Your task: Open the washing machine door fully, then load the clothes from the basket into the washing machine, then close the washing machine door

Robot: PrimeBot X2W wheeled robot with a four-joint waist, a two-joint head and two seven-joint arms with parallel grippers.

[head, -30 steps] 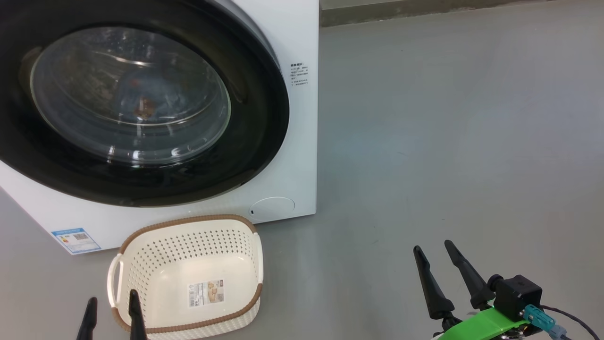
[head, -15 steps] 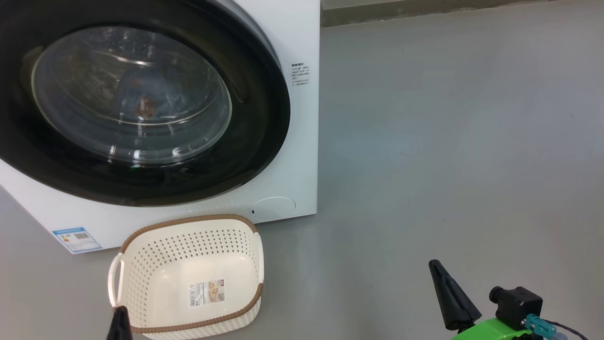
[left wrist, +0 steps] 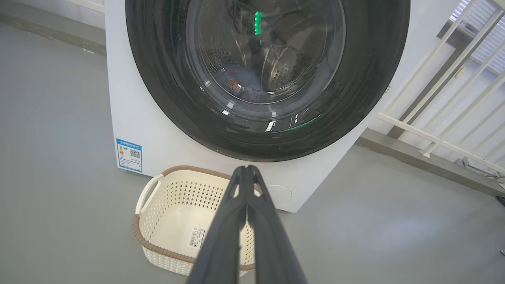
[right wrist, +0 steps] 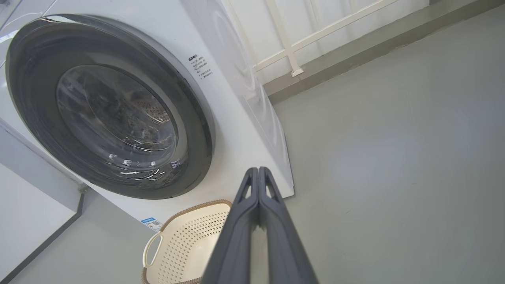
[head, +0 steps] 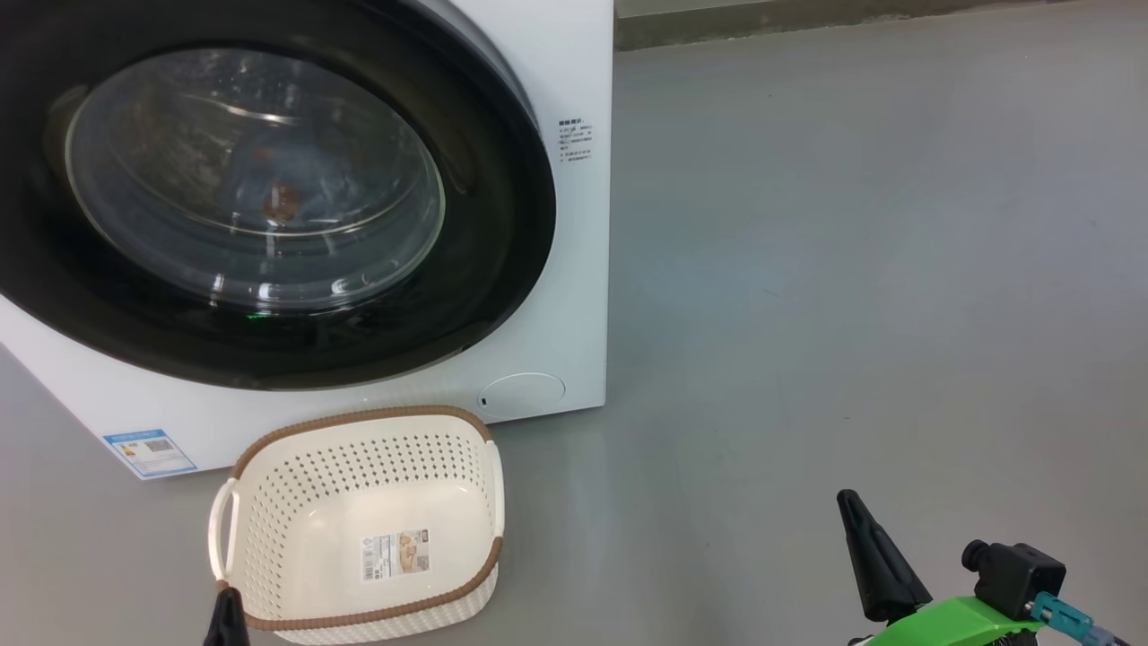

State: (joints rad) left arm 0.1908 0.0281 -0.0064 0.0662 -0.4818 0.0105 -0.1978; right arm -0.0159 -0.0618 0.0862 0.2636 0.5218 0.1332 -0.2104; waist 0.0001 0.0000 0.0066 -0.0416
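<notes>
**Desk:** Which step are you on?

**Me:** The last one, as I judge it. The large round washing machine door (head: 489, 224), a glossy black ring around bulging clear glass, lies flush against the big white front-loading washing machine (head: 578, 72), so I take it as closed.

**Desk:** And the load?

**Me:** Through the glass I see the soft light-blue clothes with orange-brown print (left wrist: 240, 85) lying in the steel drum (left wrist: 292, 63). The small cream perforated plastic basket with the brown rim (head: 359, 420) stands on the grey floor (head: 852, 269) just in front of the machine, holding only its label sticker (head: 395, 554).

**Desk:** Pincers?

**Me:** My left pincer (left wrist: 246, 170) is pressed together, held well above the basket's near edge. My right pincer (right wrist: 258, 170) is pressed together too, over bare floor, well apart from the machine. Neither pinches anything.

**Desk:** Next?

**Me:** I think nothing more is needed at the machine. I cannot tell whether the latch caught, so I'd check that and then park both arms
</notes>
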